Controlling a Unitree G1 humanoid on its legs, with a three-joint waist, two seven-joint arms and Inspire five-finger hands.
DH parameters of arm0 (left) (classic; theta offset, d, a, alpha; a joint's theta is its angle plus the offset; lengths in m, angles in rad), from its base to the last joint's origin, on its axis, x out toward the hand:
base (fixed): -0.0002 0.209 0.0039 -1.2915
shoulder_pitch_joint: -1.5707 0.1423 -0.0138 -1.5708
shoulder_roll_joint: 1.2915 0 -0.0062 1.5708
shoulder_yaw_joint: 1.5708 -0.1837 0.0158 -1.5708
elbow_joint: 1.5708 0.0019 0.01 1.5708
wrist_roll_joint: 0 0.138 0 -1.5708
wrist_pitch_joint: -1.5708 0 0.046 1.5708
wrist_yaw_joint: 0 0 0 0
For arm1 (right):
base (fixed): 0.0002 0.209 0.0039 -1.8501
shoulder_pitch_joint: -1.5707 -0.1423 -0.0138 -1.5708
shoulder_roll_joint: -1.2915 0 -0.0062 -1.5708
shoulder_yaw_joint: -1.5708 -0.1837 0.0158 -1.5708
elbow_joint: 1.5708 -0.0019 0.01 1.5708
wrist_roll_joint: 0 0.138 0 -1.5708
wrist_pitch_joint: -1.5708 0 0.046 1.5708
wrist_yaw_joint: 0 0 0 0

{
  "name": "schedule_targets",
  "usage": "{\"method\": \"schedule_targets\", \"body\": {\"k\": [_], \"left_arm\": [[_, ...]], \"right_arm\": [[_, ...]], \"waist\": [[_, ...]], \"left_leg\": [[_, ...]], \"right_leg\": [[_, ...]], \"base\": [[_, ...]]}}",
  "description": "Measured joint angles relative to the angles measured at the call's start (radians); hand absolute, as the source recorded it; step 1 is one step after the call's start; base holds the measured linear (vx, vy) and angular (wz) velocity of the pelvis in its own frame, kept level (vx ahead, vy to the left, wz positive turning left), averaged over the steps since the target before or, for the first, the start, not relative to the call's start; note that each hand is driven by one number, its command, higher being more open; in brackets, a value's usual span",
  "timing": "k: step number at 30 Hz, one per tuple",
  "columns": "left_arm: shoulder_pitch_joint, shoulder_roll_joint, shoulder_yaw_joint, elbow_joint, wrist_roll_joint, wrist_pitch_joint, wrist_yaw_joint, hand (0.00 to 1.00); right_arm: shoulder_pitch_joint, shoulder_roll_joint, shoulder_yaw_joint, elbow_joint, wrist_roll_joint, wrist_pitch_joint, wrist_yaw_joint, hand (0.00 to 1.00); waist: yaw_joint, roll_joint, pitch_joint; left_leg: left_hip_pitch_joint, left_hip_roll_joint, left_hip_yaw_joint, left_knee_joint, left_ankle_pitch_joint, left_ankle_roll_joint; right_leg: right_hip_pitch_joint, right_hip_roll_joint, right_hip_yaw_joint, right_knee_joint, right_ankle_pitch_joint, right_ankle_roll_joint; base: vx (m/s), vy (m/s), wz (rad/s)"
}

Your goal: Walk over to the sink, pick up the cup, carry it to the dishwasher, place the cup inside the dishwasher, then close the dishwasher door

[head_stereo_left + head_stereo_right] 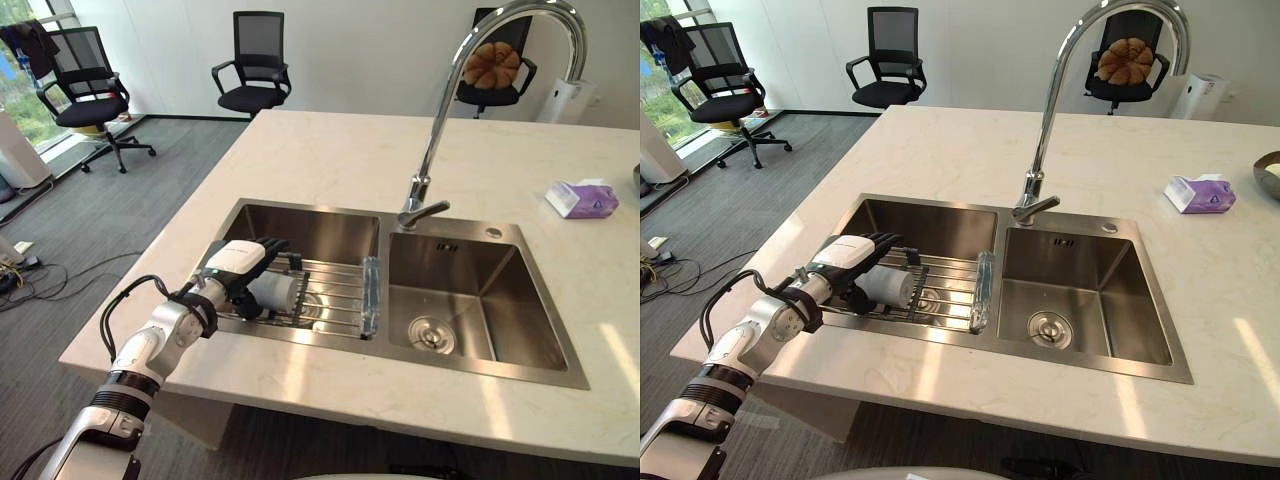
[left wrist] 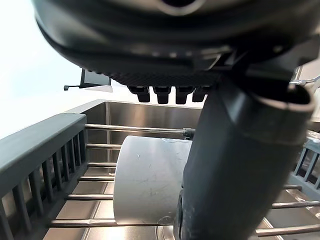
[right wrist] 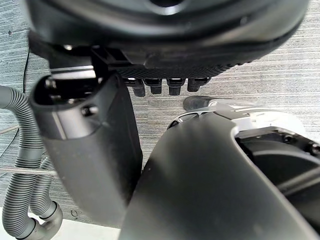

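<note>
A pale grey cup lies on its side on a wire rack in the left basin of the steel sink. My left hand reaches in from the counter's near-left edge and hangs over the cup. In the left wrist view the cup sits between the thumb and the row of fingers, which look relaxed and not closed on it. My right hand hangs over grey floor with relaxed fingers and holds nothing.
A tall chrome faucet rises behind the divider between the two basins. A purple tissue pack lies on the white counter at the right. Office chairs stand on the carpet behind. Grey hoses run beside my right hand.
</note>
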Motion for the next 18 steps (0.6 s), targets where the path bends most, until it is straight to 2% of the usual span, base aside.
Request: {"method": "schedule_targets", "body": {"k": [5,13,18], "left_arm": [[-0.015,0.002,-0.029,0.033,0.036,-0.003,-0.027,0.0],[-0.045,0.003,-0.054,0.085,0.033,0.039,-0.066,0.0],[-0.055,0.003,-0.062,0.119,0.014,0.037,-0.058,0.0]], "right_arm": [[-0.008,-0.001,0.003,0.002,0.0,0.008,0.008,1.0],[-0.016,-0.011,0.037,0.01,-0.002,0.018,0.015,1.0],[-0.018,-0.012,0.04,0.012,-0.009,0.024,0.021,1.0]], "waist": [[-0.01,0.001,-0.001],[-0.025,0.005,-0.022],[-0.028,0.005,-0.028]], "left_leg": [[0.0,0.001,0.005,0.0,-0.003,-0.004],[0.006,0.003,0.02,0.0,-0.007,-0.01],[0.009,0.009,0.022,0.0,-0.008,-0.011]], "right_leg": [[0.0,0.001,0.004,-0.004,0.0,0.0],[0.001,0.005,0.019,-0.012,0.0,0.0],[0.004,0.01,0.02,-0.013,0.002,-0.003]], "base": [[0.0,-0.006,-0.02],[0.01,-0.014,-0.05],[-0.02,-0.026,-0.01]]}}
